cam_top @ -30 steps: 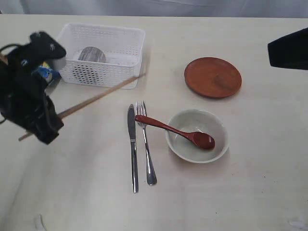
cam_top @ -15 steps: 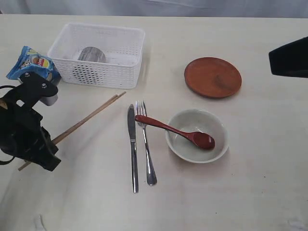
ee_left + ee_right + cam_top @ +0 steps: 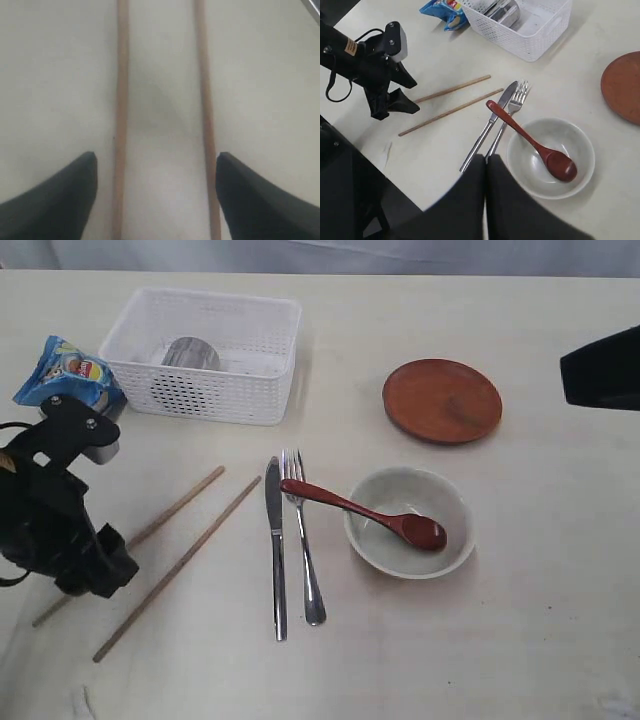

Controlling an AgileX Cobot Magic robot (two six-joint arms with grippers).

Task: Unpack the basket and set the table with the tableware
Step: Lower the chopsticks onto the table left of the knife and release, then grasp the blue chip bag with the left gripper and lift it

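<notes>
Two wooden chopsticks (image 3: 180,506) (image 3: 181,564) lie side by side and apart on the table (image 3: 180,670), left of the steel knife (image 3: 277,550) and fork (image 3: 305,550). My left gripper (image 3: 156,165) stands open just above the chopsticks (image 3: 121,100), its fingers outside both sticks and holding nothing. The red-brown spoon (image 3: 350,505) rests in the pale bowl (image 3: 457,540). The brown plate (image 3: 442,400) sits behind the bowl. A steel cup (image 3: 191,353) lies inside the white basket (image 3: 200,395). My right gripper (image 3: 486,157) is shut and empty, high above the table.
A blue crisp bag (image 3: 65,370) lies left of the basket, just behind my left arm (image 3: 55,520). The right arm (image 3: 600,365) shows as a dark shape at the right edge of the exterior view.
The left gripper carried the chopsticks forward from the basket, lowered them and opened. They now lie apart on the table. The right arm has barely moved.
</notes>
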